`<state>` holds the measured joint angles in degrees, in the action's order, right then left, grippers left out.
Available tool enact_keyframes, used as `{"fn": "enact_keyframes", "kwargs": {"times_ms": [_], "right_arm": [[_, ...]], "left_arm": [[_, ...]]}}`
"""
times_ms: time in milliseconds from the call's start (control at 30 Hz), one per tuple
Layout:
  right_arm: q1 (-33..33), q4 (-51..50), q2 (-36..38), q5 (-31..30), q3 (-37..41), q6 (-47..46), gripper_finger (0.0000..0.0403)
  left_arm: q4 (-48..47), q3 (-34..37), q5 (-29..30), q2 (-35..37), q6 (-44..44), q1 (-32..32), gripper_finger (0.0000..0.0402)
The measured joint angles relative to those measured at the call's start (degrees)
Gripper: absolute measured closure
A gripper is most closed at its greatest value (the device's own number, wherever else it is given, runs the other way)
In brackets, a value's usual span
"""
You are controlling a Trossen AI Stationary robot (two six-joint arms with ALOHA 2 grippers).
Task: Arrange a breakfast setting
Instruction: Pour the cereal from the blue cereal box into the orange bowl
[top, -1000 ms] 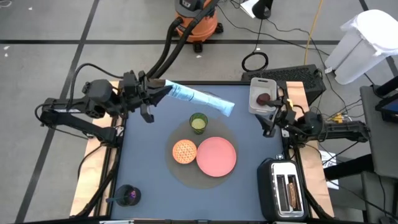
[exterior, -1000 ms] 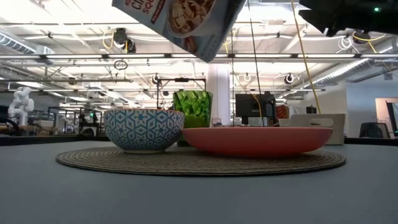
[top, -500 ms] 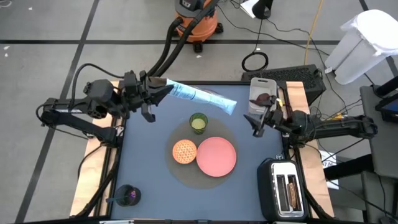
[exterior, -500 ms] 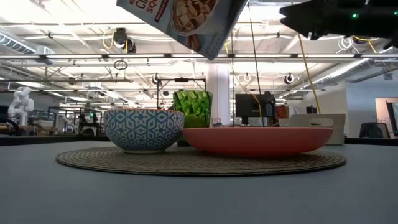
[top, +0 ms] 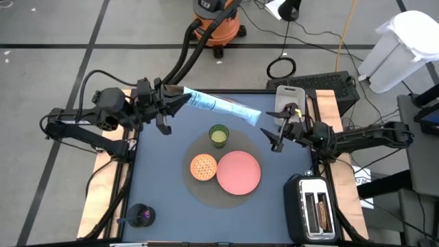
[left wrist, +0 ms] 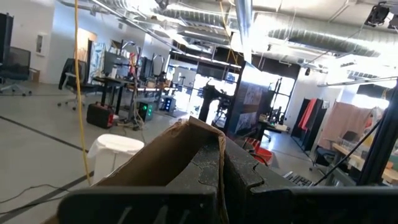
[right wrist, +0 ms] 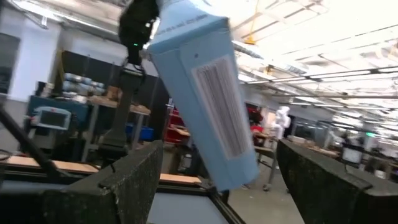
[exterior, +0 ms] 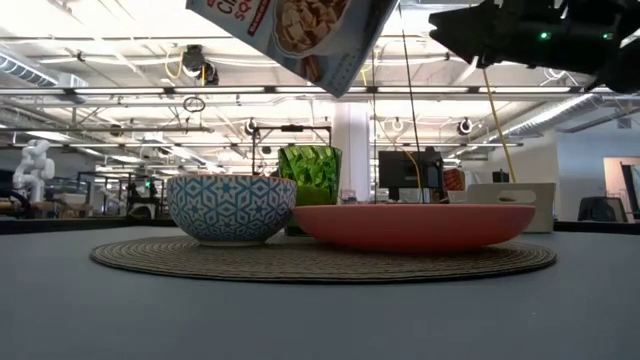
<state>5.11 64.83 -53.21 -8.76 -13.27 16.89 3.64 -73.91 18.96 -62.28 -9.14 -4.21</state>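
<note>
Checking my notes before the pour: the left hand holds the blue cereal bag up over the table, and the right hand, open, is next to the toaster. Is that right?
Not quite. The high view shows the right hand open near the free end of the blue cereal bag, well away from the toaster. The rest stands: the left hand holds the bag up over the table.

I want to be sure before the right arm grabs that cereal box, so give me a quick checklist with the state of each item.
1. Left gripper shut on the cereal box: ok.
2. Box held in the air, clear of the table: ok, its lower end hangs high in the low view.
3. Right gripper open: ok, fingers spread in its wrist view.
4. Right gripper lined up with the box's free end: ok, the box sits between its fingers but apart.
5. Bowl, cup and plate on the mat: ok.
6. Box top opened: cannot tell.
</note>
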Motion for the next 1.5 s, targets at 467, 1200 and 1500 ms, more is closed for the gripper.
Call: {"fn": "enact_keyframes", "kwargs": {"times_ms": [467,1200,1500], "right_arm": [[2.09,-0.45,-14.50,3.30,-12.96,-0.58,0.0094],[4.30,-0.37,-20.68,4.20,-17.86,1.83,0.0094],[4.28,0.00,-20.49,-1.43,-17.91,10.82,0.0094]], "left_arm": [[0.04,0.00,-0.01,0.02,-0.12,0.00,0.0399],[0.28,-0.04,-2.67,0.09,-1.56,0.00,0.0399],[-0.20,-0.02,-2.64,-0.02,-1.65,0.00,0.0399]]}}
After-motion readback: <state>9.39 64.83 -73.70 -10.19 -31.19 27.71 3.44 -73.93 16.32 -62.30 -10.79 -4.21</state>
